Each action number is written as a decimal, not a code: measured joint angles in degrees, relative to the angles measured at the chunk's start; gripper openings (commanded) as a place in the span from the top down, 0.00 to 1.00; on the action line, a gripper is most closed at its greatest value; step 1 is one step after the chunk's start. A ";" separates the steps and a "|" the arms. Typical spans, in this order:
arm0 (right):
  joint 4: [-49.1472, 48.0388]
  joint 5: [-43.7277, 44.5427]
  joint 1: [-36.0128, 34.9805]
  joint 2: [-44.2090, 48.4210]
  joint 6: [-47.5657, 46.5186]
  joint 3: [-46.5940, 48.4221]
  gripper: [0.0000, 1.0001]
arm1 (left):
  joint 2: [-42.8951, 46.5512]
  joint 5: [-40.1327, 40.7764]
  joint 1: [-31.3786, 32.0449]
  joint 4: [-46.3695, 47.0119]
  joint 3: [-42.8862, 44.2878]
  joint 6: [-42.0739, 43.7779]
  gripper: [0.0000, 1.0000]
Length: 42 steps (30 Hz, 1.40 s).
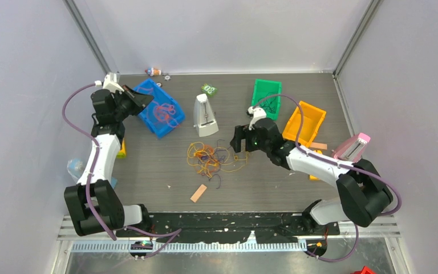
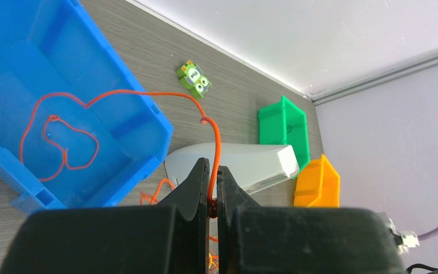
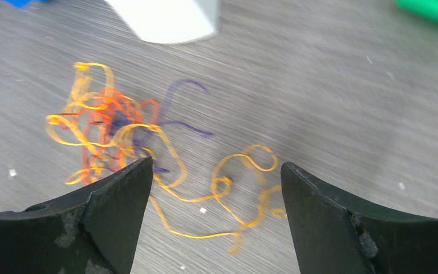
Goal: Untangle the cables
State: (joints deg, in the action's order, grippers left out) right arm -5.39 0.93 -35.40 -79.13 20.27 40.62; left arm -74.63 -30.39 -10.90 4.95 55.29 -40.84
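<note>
The left gripper (image 2: 212, 171) is found pressed together on a red-orange cable (image 2: 217, 145), near the far left corner of the worktop (image 1: 262, 182). From the jaws this cable is run over the rim of a blue bin (image 2: 142, 123), and the rest of it is seen lying in loose loops on the bin floor. The other cables (image 1: 208, 157), in yellow, orange, red and a dark purple, are recorded as one tangle at the middle of the worktop, just on the near side of a white wedge-shaped object (image 1: 205, 114). The right gripper (image 3: 217, 166) is held above the right part of the tangle, fingers spread wide apart. A green bin (image 1: 266, 94) and an orange bin (image 1: 305, 123) are noted toward the far right corner.
</note>
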 measured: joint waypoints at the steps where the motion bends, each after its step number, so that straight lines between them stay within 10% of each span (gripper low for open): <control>1: 0.02 -0.22 -0.79 0.00 -0.90 1.03 0.11 | 0.00 -0.20 0.00 0.00 0.00 -0.31 1.00; 19: -7.13 -7.54 -4.98 -1.31 -6.43 9.53 0.10 | -16.90 5.14 0.07 -4.96 16.31 2.05 1.00; 22: -7.10 -7.45 -4.98 0.83 -6.62 7.50 0.06 | -23.37 8.24 0.07 -8.59 22.27 4.68 0.57; 26: -6.69 -6.45 -4.98 3.32 -6.58 5.14 0.03 | -27.56 10.91 0.20 -14.23 25.86 7.48 0.28; 34: -1.31 -3.74 -4.98 2.93 -6.40 2.86 0.06 | -22.67 18.10 5.66 -23.43 25.05 13.40 0.02; 42: 3.89 5.18 -4.98 -0.04 -4.70 1.68 0.04 | 1.75 29.22 19.26 -22.01 8.92 15.65 0.01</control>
State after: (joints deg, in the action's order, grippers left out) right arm -1.50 6.11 -40.38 -79.18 15.57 42.30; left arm -72.88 -1.17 8.36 -17.06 64.20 -25.19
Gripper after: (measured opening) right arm 0.952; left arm 0.994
